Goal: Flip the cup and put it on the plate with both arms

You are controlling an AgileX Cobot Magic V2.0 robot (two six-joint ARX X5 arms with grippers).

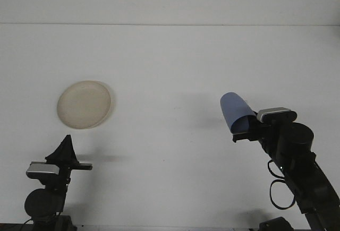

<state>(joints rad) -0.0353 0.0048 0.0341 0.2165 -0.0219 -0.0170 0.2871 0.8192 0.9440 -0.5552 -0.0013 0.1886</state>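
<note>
The cup (236, 112) is a plain blue tumbler with smooth, unmarked walls, tilted so its closed base points up and to the left while its mouth end sits down in the right gripper (245, 131). That gripper's fingers pinch the cup near its rim, holding it off the table (170, 61), well to the right of the plate (84, 104) and slightly nearer the camera. There is one cup, one plate and two arms. The plate is a round, shallow, cream-coloured dish lying flat on the white table, and nothing is in it. The left gripper (65, 148) stands below the plate, close to the near edge, its dark fingers pressed together into a point and holding nothing
</note>
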